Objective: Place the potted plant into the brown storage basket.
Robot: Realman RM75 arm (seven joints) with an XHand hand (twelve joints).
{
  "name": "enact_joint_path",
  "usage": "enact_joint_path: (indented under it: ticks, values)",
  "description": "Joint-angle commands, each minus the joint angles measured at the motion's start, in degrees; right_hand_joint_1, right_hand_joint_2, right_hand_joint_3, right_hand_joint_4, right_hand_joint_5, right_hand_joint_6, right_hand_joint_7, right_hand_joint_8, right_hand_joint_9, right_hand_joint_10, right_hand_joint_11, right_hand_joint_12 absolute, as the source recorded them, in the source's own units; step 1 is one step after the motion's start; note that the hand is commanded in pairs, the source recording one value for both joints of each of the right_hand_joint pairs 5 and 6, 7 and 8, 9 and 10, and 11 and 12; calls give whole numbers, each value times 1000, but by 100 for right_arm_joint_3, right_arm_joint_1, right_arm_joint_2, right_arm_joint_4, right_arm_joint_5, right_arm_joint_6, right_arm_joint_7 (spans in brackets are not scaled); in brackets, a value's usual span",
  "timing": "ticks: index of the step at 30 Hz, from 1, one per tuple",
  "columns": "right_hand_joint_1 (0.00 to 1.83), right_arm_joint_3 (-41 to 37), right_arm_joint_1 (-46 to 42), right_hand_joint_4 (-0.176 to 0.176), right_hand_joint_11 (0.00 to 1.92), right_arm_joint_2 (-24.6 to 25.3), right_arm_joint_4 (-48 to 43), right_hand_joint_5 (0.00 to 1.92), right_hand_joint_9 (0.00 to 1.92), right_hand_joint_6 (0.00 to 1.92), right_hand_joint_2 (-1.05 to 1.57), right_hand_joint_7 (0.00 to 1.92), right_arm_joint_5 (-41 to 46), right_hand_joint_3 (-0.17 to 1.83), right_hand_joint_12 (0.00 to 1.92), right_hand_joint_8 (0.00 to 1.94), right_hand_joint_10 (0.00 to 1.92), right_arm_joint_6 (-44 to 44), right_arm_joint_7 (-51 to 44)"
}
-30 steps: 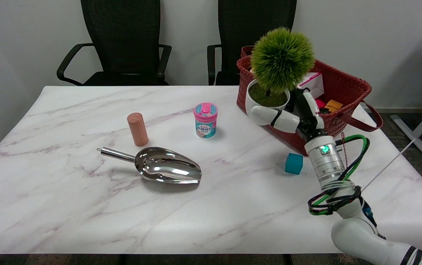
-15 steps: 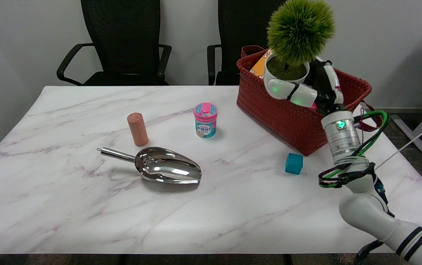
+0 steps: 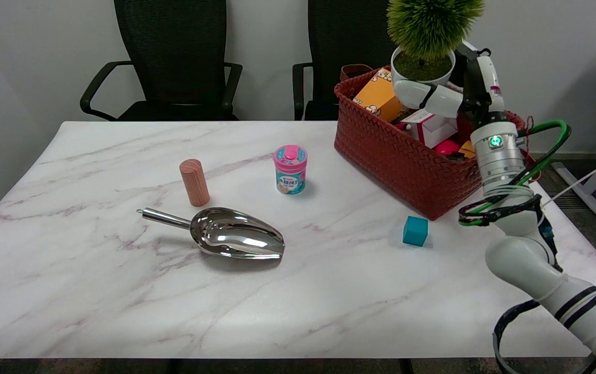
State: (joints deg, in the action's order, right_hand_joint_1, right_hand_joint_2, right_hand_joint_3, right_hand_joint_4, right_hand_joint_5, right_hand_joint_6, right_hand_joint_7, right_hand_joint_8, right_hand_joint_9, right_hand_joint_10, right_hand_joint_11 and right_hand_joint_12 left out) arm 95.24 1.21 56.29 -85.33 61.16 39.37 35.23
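The potted plant, a round green tuft in a white pot, is up in the air above the brown woven storage basket. My right hand grips the white pot from its right side, fingers wrapped around it. The plant's top is cut off by the picture's upper edge. The basket stands at the table's far right and holds an orange box, a white and pink box and other small items.
On the marble table lie a steel scoop, a wooden cylinder, a pink-lidded jar and a teal cube just in front of the basket. Two black chairs stand behind the table.
My right hand has carried the plant up and to the right, from in front of the basket's near wall to above its inside. The things on the table have not moved.
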Motion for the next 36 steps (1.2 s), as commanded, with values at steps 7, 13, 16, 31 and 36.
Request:
enact_joint_path:
  ticks: [7, 13, 16, 31, 36]
  values:
    - [1147, -542, 595, 0, 622, -127, 1001, 669, 834, 669, 797, 948, 372, 207, 622, 948, 834, -598, -770]
    - [1149, -699, 636, 0, 625, -135, 1348, 647, 835, 647, 781, 948, 539, 211, 625, 948, 835, -932, -778]
    - [1151, -782, 657, 0, 631, -143, 1414, 645, 838, 645, 772, 952, 539, 214, 631, 952, 838, -1183, -826]
    - [1172, -1140, 795, 0, 638, -182, 985, 586, 825, 586, 713, 935, 507, 195, 638, 935, 825, -2055, -2402]
    - [1181, -1142, 883, 0, 617, -187, 870, 561, 810, 561, 677, 929, 497, 197, 617, 929, 810, -2347, -2898]
